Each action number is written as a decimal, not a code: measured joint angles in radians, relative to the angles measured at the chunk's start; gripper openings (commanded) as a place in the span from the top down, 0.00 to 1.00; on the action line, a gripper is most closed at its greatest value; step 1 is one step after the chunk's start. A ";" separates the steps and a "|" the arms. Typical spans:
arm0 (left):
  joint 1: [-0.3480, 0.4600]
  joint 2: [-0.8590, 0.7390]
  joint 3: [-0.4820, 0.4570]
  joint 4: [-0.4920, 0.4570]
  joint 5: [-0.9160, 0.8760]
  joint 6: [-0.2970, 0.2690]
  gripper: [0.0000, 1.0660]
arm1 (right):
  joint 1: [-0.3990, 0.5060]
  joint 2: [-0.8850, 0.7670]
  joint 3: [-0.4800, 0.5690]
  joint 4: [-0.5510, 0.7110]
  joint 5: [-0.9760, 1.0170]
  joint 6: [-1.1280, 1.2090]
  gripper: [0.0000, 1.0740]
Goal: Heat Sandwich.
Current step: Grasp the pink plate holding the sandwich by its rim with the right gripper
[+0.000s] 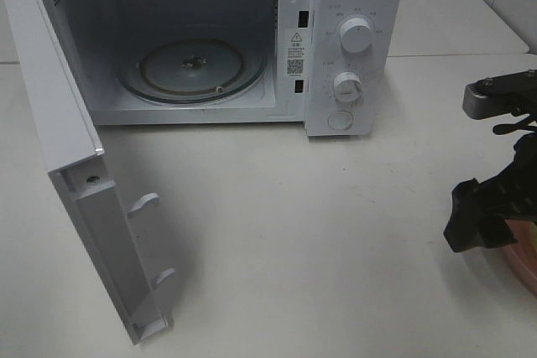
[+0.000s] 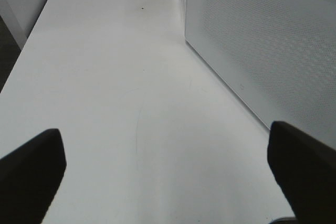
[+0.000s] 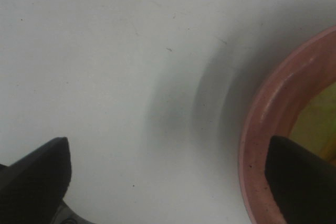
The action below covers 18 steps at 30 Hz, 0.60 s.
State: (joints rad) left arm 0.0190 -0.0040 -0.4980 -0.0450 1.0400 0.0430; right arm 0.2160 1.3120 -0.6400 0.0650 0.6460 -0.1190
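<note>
The white worktop (image 1: 336,232) carries an open-doored white microwave (image 1: 352,39) at the back and a pink plate (image 3: 260,129) far right.

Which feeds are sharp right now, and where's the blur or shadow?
Exterior high: sharp, evenly lit, microwave interior readable. Right wrist: soft focus, pink plate rim blurred, smeared double shadow on the table beside it. Left wrist: table sharp, left hand fingers dark and blurred.

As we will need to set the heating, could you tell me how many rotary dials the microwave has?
2: the upper dial near the top of the control panel, and the lower dial directly beneath it. None appears hidden.
</note>
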 measured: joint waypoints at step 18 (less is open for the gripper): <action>0.000 0.000 0.000 0.000 0.000 0.000 0.05 | -0.004 0.192 -0.128 -0.103 0.033 0.158 0.12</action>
State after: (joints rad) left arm 0.0190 -0.0040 -0.4980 -0.0450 1.0400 0.0430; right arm 0.2120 1.5040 -0.7680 -0.0380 0.6790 0.0390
